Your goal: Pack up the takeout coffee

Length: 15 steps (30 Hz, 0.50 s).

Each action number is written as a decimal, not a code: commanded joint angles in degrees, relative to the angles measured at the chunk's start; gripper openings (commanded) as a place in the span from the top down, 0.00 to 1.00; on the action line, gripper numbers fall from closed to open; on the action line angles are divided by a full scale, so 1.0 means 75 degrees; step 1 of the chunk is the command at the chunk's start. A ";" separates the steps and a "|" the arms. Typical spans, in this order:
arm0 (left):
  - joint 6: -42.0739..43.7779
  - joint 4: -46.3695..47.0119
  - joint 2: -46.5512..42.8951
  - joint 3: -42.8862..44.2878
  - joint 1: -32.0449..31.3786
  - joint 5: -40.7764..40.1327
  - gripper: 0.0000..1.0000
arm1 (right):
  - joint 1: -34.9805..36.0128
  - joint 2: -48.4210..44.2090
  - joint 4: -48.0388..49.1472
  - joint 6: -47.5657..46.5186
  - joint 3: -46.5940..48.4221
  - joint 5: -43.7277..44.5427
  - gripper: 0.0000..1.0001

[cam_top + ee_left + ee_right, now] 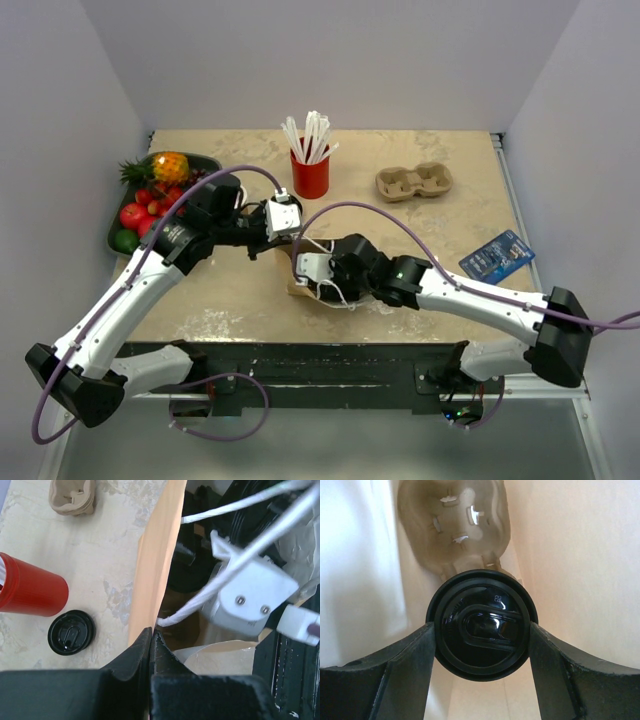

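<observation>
Your right gripper (482,630) clamped the round black-lidded coffee cup (482,622) inside a tan paper bag (580,555); your left gripper (151,636) pinched its edge.

In bag (570,555): takeout coffee (481,625) over cup carrier (455,525)

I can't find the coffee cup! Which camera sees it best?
The right wrist view: the coffee cup fills the middle, lid up, held by the right gripper inside the paper bag. In the top and left wrist views, arms and bag hide it.
</observation>
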 commanded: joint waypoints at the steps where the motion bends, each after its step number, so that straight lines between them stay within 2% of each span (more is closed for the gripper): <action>1: 0.0291 -0.0480 0.0100 0.0165 0.0058 -0.0222 1.00 | -0.0015 -0.0868 0.0881 0.0074 -0.0678 0.0078 1.00; 5: 0.0608 -0.0843 0.0041 0.0142 0.0058 -0.0163 1.00 | -0.0038 -0.0871 0.1094 0.0096 -0.0750 0.0289 1.00; 11: 0.0773 -0.0750 -0.0006 0.0095 0.0058 -0.0187 1.00 | -0.0109 -0.0602 0.1434 0.0225 -0.0820 0.0430 1.00; 15: 0.0725 -0.0679 -0.0006 0.0154 0.0070 -0.0222 1.00 | -0.0144 0.0124 0.0594 0.0518 -0.0528 0.0559 1.00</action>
